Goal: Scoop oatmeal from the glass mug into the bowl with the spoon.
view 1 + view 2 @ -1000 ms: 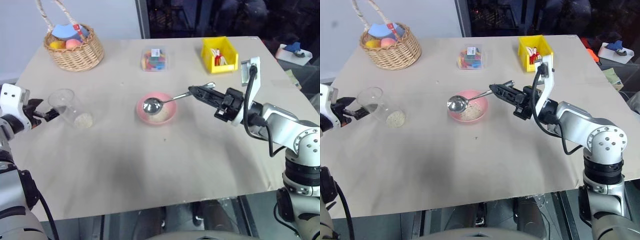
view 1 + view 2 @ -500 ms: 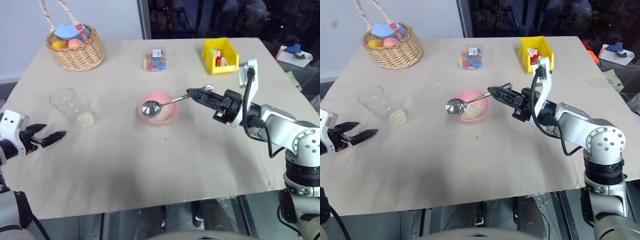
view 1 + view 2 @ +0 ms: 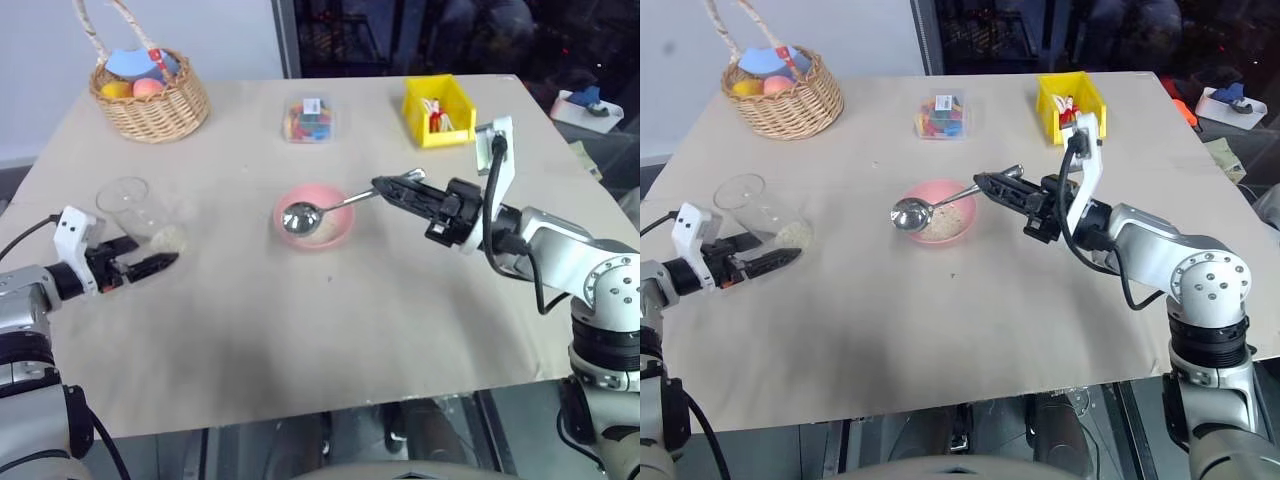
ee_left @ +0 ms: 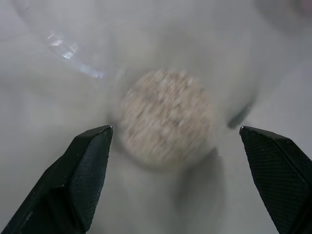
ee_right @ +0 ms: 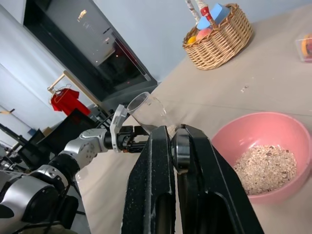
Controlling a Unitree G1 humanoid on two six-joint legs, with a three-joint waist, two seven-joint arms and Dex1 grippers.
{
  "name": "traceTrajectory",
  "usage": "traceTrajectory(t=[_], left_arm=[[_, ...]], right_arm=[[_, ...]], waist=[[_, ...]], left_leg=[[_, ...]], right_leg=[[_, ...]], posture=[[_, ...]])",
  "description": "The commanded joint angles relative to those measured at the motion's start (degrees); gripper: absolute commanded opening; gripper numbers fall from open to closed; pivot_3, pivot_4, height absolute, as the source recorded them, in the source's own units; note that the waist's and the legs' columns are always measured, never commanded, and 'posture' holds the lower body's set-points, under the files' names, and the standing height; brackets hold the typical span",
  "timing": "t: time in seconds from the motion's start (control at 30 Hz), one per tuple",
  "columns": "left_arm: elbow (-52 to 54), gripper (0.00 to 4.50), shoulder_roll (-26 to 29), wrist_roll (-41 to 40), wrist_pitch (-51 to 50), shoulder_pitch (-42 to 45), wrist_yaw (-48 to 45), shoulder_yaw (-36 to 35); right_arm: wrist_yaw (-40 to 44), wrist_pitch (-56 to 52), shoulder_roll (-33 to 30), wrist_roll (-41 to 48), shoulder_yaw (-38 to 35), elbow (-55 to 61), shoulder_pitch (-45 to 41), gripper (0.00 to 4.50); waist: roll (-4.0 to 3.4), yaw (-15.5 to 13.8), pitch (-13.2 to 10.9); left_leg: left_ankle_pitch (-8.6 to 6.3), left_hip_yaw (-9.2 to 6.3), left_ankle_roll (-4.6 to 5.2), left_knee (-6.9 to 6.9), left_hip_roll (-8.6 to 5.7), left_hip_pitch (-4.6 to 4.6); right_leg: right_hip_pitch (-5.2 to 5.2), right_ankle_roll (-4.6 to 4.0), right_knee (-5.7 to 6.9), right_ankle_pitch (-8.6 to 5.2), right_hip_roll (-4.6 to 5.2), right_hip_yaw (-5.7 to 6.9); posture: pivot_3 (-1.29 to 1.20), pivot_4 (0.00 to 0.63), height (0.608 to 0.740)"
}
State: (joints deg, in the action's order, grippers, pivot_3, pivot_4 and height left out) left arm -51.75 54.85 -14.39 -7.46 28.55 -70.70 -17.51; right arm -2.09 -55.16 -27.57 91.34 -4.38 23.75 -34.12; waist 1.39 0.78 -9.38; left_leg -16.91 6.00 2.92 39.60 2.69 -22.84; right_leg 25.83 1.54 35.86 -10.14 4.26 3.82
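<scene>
The glass mug [image 3: 135, 208] stands upright on the table at the left, with oatmeal [image 3: 170, 238] gathered at its base. My left gripper [image 3: 160, 264] is open just on the near side of that base. In the left wrist view its fingers [image 4: 80, 178] stand wide apart, with the oatmeal [image 4: 165, 117] seen through the glass ahead of them. My right gripper [image 3: 388, 187] is shut on the handle of the spoon [image 3: 300, 216]. The spoon's round end hovers over the pink bowl [image 3: 335, 196], which holds oatmeal [image 5: 265, 168].
A wicker basket [image 3: 150, 95] stands at the far left. A clear box of colourful pieces [image 3: 308, 118] and a yellow bin [image 3: 438, 110] stand along the far side. Bare table lies between the mug and the bowl and along the near edge.
My left gripper has left the mug's left side, dropped towards the near edge, then come right to the mug's base. The mug, the spoon and the right arm have stayed put.
</scene>
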Motion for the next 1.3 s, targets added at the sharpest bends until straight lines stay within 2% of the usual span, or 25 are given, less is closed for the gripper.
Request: traceTrajectory(t=[0.03, 0.27, 0.4, 0.6, 0.73, 0.87, 1.0, 1.3], left_arm=[[6.58, 4.4, -0.29, -2.29, -4.32, -2.37, 1.63, -1.23], [23.34, 4.4, -2.72, -7.08, -13.91, -13.91, 9.0, -5.62], [32.73, 4.4, -5.48, -9.94, -19.39, -17.85, 16.05, -9.27], [46.59, 4.4, -9.36, -14.83, -25.25, -25.35, 21.75, -14.17], [43.64, 4.4, -8.47, -12.32, -21.98, -23.28, 26.52, -15.03], [39.6, 4.4, -7.83, -10.12, -18.62, -18.65, 28.14, -12.88], [37.75, 4.4, -9.59, -9.2, -17.83, -15.27, 29.12, -10.18], [40.53, 4.4, -13.01, -10.15, -18.66, -17.25, 31.04, -9.13]], right_arm=[[-0.08, 1.64, -0.46, 0.65, -0.76, 2.37, 0.08, 0.0], [-0.07, 2.11, -0.63, 0.52, -0.45, 2.59, 0.56, 0.0], [0.6, 2.07, -0.57, 0.0, -0.27, 2.11, 0.4, 0.0], [1.35, 2.21, -0.31, -0.71, 0.04, 1.84, 0.42, 0.0], [2.26, 2.23, -0.19, -1.25, 0.5, 1.35, 0.27, 0.0], [3.02, 2.36, 0.1, -2.11, 0.83, 0.83, -0.07, 0.0], [3.31, 2.44, 0.2, -3.0, 0.92, 0.9, 0.0, 0.0], [2.6, 2.75, -0.19, -2.83, 0.41, 2.31, 1.32, 0.0]], waist=[[0.0, 0.01, 0.0], [0.0, 0.12, 0.0], [0.0, 0.0, 0.0], [0.0, 0.04, 0.0], [0.0, -0.14, 0.0], [0.0, -0.33, 0.01], [0.01, -0.15, 0.01], [0.01, -0.01, 0.01]], left_leg=[[0.0, 0.0, 0.0, 0.0, 0.0, 0.0], [0.0, -0.19, 0.0, 0.0, 0.04, 0.09], [0.0, -0.25, 0.0, 0.0, 0.04, 0.11], [0.02, -0.29, -0.04, 0.0, 0.05, 0.1], [0.06, -0.35, -0.1, 0.0, 0.03, 0.11], [0.09, -0.32, -0.13, 0.0, -0.01, 0.11], [0.09, -0.3, -0.13, 0.0, -0.05, 0.1], [0.09, -0.14, -0.13, 0.0, 0.0, 0.08]], right_leg=[[0.0, 0.0, 0.0, 0.0, 0.0, -0.01], [0.0, 0.0, 0.02, 0.0, 0.01, -0.11], [-0.01, 0.0, 0.03, 0.0, 0.01, -0.12], [-0.01, 0.0, 0.02, 0.0, 0.01, -0.12], [-0.02, -0.02, 0.04, 0.0, -0.03, -0.07], [-0.05, -0.03, 0.03, 0.0, -0.04, -0.04], [-0.05, -0.03, 0.02, 0.0, -0.04, -0.06], [-0.03, -0.02, 0.0, 0.01, -0.06, -0.05]], posture=[[0.0, 0.15, 0.74], [0.0, 0.15, 0.74], [0.0, 0.15, 0.74], [0.0, 0.15, 0.74], [0.0, 0.15, 0.74], [0.0, 0.15, 0.74], [0.0, 0.15, 0.74], [0.0, 0.15, 0.74]])
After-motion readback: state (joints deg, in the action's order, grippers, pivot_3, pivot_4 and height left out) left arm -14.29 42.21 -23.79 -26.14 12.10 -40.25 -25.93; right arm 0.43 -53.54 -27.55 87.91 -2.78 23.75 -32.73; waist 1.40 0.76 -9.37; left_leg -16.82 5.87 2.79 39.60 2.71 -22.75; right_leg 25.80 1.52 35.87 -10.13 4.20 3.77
